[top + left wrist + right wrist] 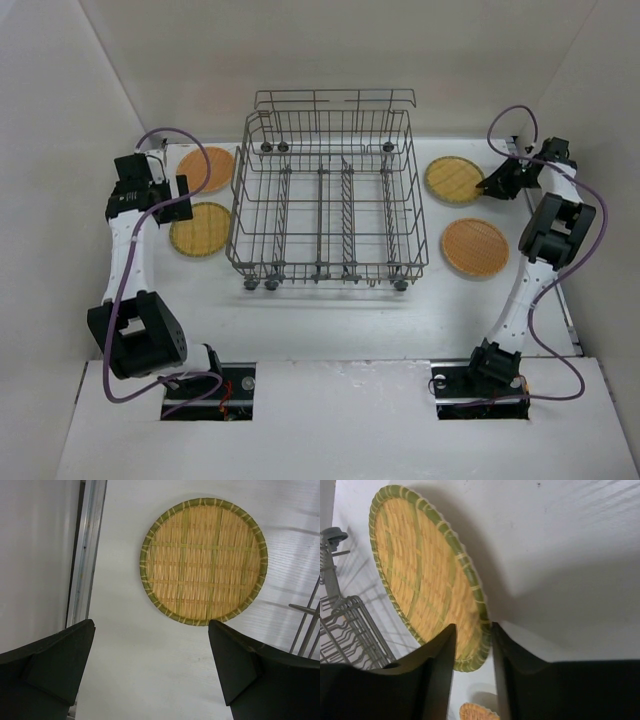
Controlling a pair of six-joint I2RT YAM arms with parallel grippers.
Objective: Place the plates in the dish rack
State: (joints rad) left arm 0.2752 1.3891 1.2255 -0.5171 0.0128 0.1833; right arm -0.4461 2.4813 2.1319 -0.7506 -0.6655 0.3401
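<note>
While the dish rack (325, 200) sits empty, right gripper (472, 630) closes on one plate (420, 580); left gripper (151, 627) gapes, nothing loaded.

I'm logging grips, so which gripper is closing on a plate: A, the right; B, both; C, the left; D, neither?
A: the right gripper is closing on the rim of a plate between its fingers; the left gripper is open with nothing between its fingers.

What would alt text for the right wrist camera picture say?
The right end effector is closing on the green rim of a woven yellow plate, which lies on the white table. Grey dish rack wires show at left.
</note>
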